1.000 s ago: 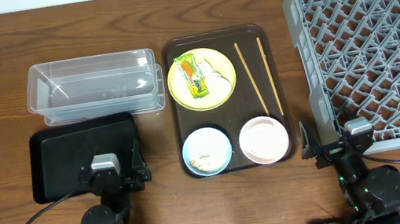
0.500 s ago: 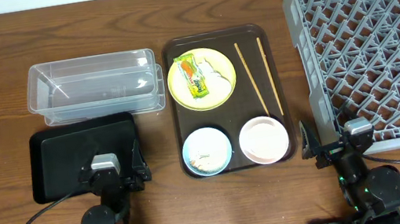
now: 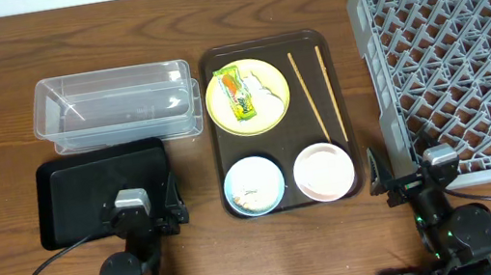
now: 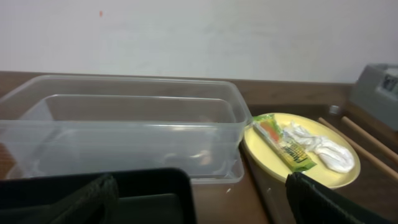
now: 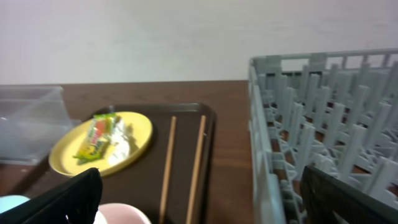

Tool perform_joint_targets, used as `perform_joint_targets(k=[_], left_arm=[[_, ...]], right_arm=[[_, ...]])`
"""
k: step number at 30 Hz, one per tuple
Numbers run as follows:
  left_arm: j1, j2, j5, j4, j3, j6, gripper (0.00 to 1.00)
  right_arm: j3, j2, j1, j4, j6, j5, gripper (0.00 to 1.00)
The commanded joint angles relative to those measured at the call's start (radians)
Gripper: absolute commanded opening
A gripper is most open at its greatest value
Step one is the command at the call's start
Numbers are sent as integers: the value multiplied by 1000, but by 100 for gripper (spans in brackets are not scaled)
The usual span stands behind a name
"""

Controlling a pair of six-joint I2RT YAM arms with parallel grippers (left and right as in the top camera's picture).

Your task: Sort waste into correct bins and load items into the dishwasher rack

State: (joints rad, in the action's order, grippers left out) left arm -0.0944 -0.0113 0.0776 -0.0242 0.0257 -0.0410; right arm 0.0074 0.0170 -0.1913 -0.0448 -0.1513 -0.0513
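**A:** What stood toward the desk's left edge?

**B:** The black tray lay at the near-left. The left gripper hung over its near right corner, fingers spread wide and holding nothing. Beyond it, toward the far edge, stood the clear tub.

**A:** And mid-desk?

**B:** There was a brown serving tray. On its far half sat the plate, carrying the wrapper with the crumpled paper touching it on the right. The chopsticks lay just beside the plate. On the near half, the blue bowl held pale bits, probably rice scraps, though they were too small to be sure. The pink bowl stood beside it, looking empty.

**A:** And at the right edge?

**B:** The rack filled it. The right gripper sat at its near-left corner, likewise splayed and empty. I saw no cup.

**A:** So nothing had been sorted yet. How should the first pick go?

**B:** I judged the wrapper the natural start for the left arm. It should come down over the wrapper's near end, away from the paper, with the fingers set across its narrow width. Pinching low would keep the thin film from slipping. Lifting straight up would avoid dragging the paper or nudging the plate. Only then should it swing toward the bins at the left edge.
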Motion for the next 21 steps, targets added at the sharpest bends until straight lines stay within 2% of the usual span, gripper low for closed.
perform_joint_targets(k=[1, 5, 8, 14, 21], left_arm=[[4, 1, 93, 72, -21, -71, 89], [4, -2, 114, 194, 31, -168, 89], [4, -42, 125, 161, 123, -233, 89], [4, -307, 253, -79, 422, -251, 89], [4, -754, 384, -516, 864, -241, 89]], right_arm=[[14, -7, 7, 39, -63, -114, 99], [105, 3, 7, 10, -65, -151, 99], [208, 44, 7, -63, -65, -151, 99], [468, 288, 7, -248, -65, -152, 99], [850, 703, 7, -595, -26, -152, 99]])
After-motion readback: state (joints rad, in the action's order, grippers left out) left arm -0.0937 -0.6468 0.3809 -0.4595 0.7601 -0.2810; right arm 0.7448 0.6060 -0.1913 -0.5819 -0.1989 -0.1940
